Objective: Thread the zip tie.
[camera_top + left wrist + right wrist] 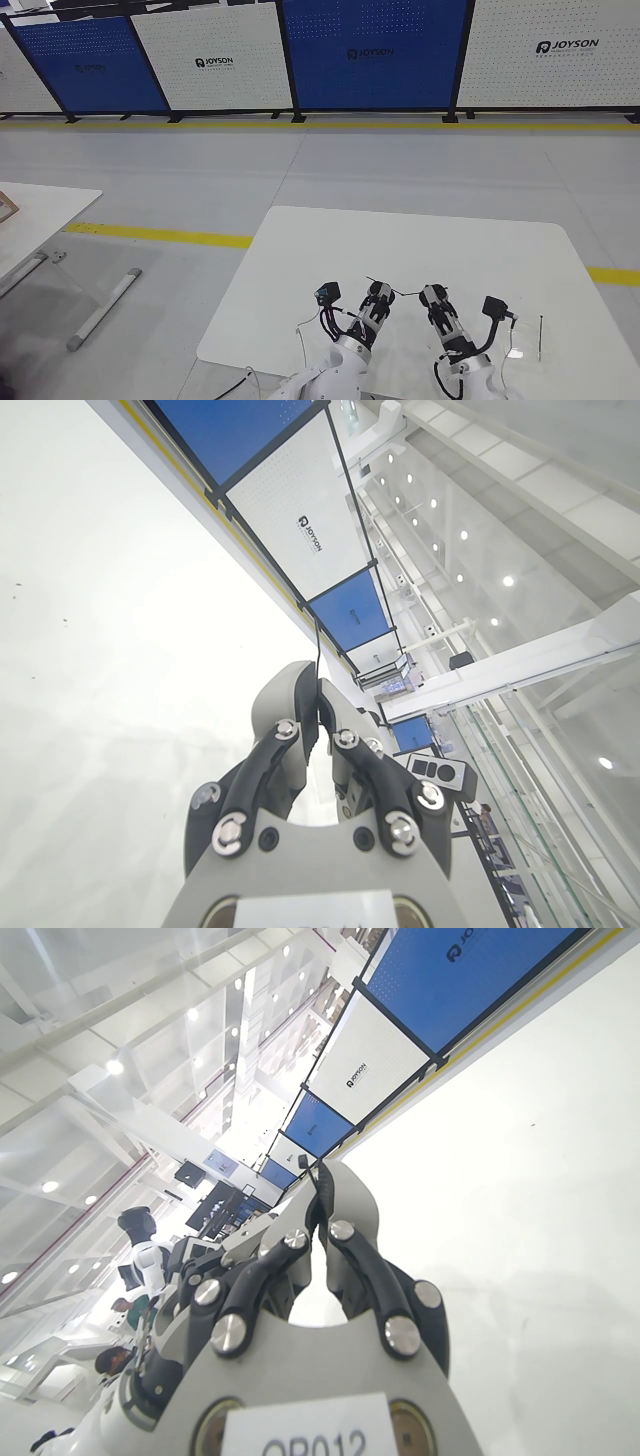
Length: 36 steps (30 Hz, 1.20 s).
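Zip tie (408, 293) between left pincer (317, 681) and right pincer (320, 1188), head (302, 1161) at right

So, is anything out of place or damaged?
Nothing looks damaged. One spare tie lies alone near the right edge of the table, away from the zip tie held by the left gripper and right gripper.

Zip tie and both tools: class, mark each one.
zip tie (303, 1161), right wrist view, its head
left tool (317, 681), left wrist view, between fingertips
right tool (320, 1189), right wrist view, between fingertips
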Available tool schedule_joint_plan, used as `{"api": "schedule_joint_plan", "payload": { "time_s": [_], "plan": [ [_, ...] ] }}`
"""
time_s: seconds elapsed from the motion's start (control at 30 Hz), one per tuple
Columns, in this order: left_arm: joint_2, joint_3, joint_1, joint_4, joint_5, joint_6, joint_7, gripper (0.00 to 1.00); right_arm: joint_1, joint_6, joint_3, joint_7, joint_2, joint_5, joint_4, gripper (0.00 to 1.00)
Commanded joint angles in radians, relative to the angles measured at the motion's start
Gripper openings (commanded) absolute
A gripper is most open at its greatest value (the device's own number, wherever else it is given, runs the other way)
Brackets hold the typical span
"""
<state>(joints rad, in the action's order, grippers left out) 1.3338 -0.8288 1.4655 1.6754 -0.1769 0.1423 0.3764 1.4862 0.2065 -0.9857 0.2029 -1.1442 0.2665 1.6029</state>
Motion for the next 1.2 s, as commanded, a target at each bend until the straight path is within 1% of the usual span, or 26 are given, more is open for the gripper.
{"api": "schedule_joint_plan", "payload": {
  "time_s": [0.0,0.2,0.53,0.57,0.73,0.83,0.9,1.1,1.17],
  "plan": [
    [0.000,0.000,0.000,0.000,0.000,0.000,0.000,0.00,-0.002,-0.004,0.000,-0.004,-0.003,0.000,-0.003,0.00],
    [0.000,0.000,0.000,0.000,0.000,0.000,0.000,0.00,-0.004,-0.011,0.000,-0.012,-0.013,0.011,-0.010,0.00],
    [0.000,0.000,0.000,0.000,0.000,0.000,0.000,0.00,0.003,0.001,-0.003,-0.019,-0.027,0.017,-0.013,0.00],
    [0.000,0.000,0.000,0.000,0.000,0.000,0.000,0.00,0.004,0.006,-0.004,-0.017,-0.029,0.010,-0.014,0.00],
    [0.000,0.000,0.000,0.000,0.000,0.000,0.000,0.00,0.004,0.044,-0.008,-0.002,-0.043,-0.091,-0.036,0.00],
    [0.000,0.000,0.000,0.000,0.000,0.000,0.000,0.00,-0.005,0.061,-0.004,-0.002,-0.052,-0.125,-0.055,0.00],
    [0.000,0.000,0.000,0.000,0.000,0.000,0.000,0.00,-0.011,0.066,0.001,-0.007,-0.056,-0.127,-0.067,0.00],
    [0.000,0.000,0.000,0.000,0.000,0.000,0.000,0.00,-0.025,0.041,0.015,-0.025,-0.067,-0.087,-0.082,0.00],
    [0.000,0.000,0.000,0.000,0.000,0.000,0.000,0.00,-0.025,0.041,0.015,-0.025,-0.067,-0.087,-0.082,0.00]
  ]
}}
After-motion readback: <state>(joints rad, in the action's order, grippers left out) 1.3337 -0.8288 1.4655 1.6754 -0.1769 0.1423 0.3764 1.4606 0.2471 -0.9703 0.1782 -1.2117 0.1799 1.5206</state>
